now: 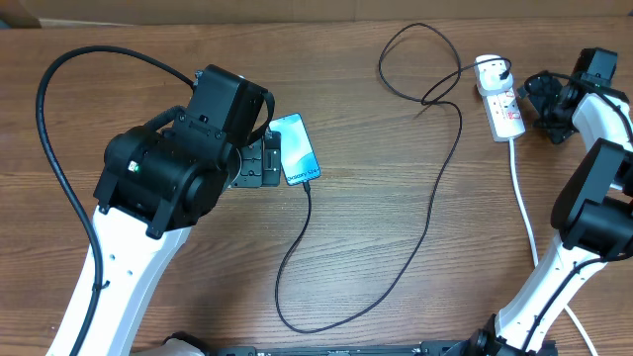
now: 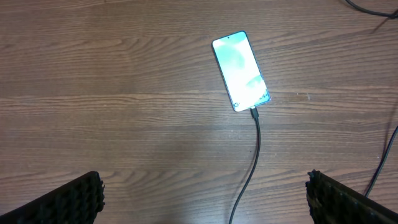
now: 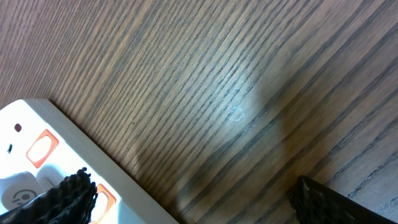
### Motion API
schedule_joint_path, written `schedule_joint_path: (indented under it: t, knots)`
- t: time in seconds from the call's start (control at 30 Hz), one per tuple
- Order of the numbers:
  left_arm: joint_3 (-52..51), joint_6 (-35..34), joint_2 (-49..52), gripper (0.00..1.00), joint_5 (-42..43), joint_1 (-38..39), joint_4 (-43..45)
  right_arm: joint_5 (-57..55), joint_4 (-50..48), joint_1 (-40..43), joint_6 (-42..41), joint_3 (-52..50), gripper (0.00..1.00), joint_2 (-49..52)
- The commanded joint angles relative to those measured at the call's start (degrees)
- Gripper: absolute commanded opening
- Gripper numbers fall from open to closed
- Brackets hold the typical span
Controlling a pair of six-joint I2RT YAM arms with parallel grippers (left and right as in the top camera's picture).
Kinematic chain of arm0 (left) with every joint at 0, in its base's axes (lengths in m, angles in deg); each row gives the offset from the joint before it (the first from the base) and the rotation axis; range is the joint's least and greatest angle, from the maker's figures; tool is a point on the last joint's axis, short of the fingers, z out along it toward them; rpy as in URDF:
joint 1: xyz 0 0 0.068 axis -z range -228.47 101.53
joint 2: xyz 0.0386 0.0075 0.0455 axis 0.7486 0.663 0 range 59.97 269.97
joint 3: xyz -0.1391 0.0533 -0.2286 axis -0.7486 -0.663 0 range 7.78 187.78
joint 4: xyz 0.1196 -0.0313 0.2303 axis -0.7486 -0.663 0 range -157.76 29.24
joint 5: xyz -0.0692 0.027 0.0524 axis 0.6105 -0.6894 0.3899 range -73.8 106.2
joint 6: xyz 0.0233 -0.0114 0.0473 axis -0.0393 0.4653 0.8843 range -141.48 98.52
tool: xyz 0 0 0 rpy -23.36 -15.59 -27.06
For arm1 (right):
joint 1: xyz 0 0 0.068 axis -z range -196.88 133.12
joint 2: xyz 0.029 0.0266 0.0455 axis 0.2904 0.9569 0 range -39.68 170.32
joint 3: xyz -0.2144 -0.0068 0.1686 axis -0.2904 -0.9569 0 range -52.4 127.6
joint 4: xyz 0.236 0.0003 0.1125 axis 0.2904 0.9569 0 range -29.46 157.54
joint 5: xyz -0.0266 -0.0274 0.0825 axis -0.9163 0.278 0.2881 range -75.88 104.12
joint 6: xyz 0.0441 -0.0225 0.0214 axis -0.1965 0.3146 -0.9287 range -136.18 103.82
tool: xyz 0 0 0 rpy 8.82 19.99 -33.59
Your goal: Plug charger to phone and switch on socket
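From above, the wooden desk [image 1: 396, 297] holds everything. The phone [image 1: 299, 148] lies flat, left of the middle and closer to the far edge, with its blue screen facing up. The left pincer [image 1: 267, 161] hangs just beside the phone's left side, and its jaws stand wide open with nothing in them. The charger [image 1: 432, 208] is a thin black cable. It goes from the near end of the phone down toward the near edge, bends back up across the middle, makes a loop by the far edge, and ends at a black plug on the far end of the socket [image 1: 504, 107]. The socket lies near the far right corner, and its thick white cord [image 1: 524, 203] runs toward the near edge. The right pincer [image 1: 539, 104] is just right of the socket, open and holding nothing. From the left wrist, the phone [image 2: 241, 70] shows bright and a bit tilted, and the charger [image 2: 255, 155] tip is pushed into its near end. Both rough black fingers [image 2: 68, 202] of the left pincer sit far apart at the bottom corners, with bare desk between them. From the right wrist, a corner of the white socket [image 3: 28, 112] shows at the lower left with orange-red switches [image 3: 42, 149] on top. One black finger [image 3: 62, 199] is in front of the socket, but I cannot tell if it touches. The other finger is far off at the lower right.
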State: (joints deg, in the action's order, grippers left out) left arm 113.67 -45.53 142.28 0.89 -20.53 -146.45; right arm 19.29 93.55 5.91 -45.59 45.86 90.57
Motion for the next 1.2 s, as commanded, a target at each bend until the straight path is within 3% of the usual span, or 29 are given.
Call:
schedule_joint_path:
  t: [0.0,1.17]
  knots:
    - [0.0,-0.8,-0.1,1.00,-1.2,0.2,0.0,1.4,0.2,-1.3,-0.3,0.7,1.00,1.7]
    - [0.0,-0.8,-0.1,0.99,-1.2,0.2,-0.2,-5.2,3.1,-2.6,4.4,0.4,1.00,1.7]
